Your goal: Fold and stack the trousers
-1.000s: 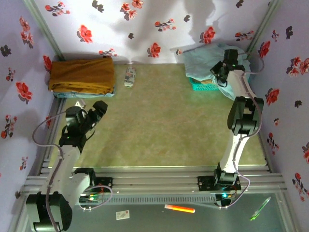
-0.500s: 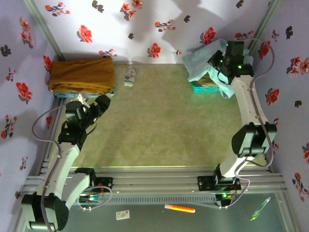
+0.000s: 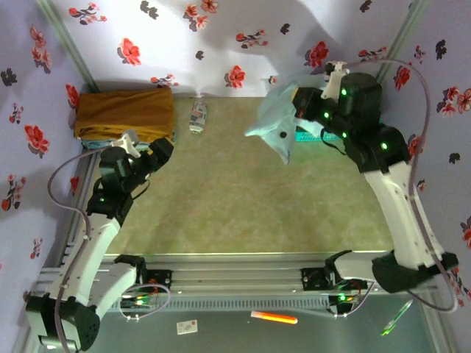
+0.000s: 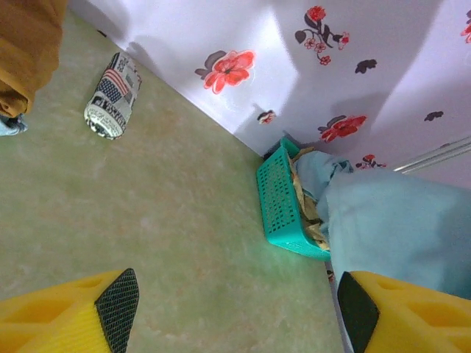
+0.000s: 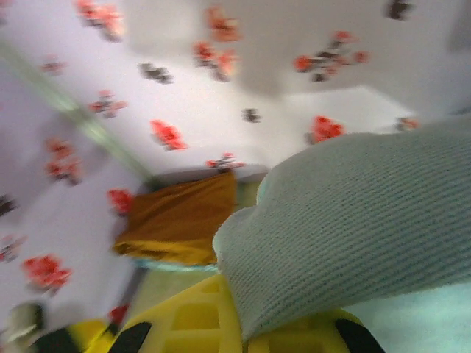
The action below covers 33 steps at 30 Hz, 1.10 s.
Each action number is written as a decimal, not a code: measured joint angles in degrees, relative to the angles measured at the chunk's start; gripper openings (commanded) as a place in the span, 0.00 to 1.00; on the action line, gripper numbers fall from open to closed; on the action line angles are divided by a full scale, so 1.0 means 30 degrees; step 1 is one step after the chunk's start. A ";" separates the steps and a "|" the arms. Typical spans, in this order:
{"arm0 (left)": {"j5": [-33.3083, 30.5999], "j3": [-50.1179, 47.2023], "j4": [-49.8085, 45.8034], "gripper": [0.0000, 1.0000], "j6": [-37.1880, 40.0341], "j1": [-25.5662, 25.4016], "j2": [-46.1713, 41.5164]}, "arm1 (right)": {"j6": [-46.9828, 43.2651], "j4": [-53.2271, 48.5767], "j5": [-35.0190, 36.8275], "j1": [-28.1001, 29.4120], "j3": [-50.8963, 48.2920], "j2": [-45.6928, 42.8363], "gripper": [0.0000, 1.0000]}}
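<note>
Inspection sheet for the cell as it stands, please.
Surface: mottled green table.
Job's things: trousers hang from the right gripper, by the basket.
Clutter: folded mustard garment and printed roll at the far edge.
Grippers: right gripper shut on trousers; left gripper open, holding nothing.
Cables: grey cables loop off both arms; no snag seen.
Surroundings: floral walls.

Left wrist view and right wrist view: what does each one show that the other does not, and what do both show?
Left wrist, not right wrist: the teal basket, the rolled flag-print item and the open left tool. Right wrist, not left wrist: the left corner post between two walls. Both: the trousers, the mustard-brown garment and the floral wall.
</note>
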 measured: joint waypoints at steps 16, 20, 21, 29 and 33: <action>-0.0495 -0.1297 -0.4124 0.82 0.0138 -0.0226 -0.4677 | 0.2922 0.4116 -0.3155 0.5355 -0.5421 1.0921 0.59; -0.0852 -0.1297 -0.5719 0.98 0.0714 -0.0685 -0.3825 | 0.2550 0.2943 -0.3111 0.4947 -0.4874 1.2488 0.68; -0.1056 -0.1297 -0.6069 0.99 0.0889 -0.1020 -0.3497 | 0.2397 0.2849 -0.2994 0.4670 -0.4765 1.2131 0.74; -0.4852 -0.1938 -0.7592 0.99 0.1355 -0.4452 -0.0685 | 0.1144 0.3279 -0.0364 0.0393 -0.7526 0.4925 0.92; -0.7104 -0.2834 -0.7439 0.98 0.0998 -0.4918 0.1953 | 0.0780 0.3330 -0.0117 -0.2375 -0.9085 0.5064 0.93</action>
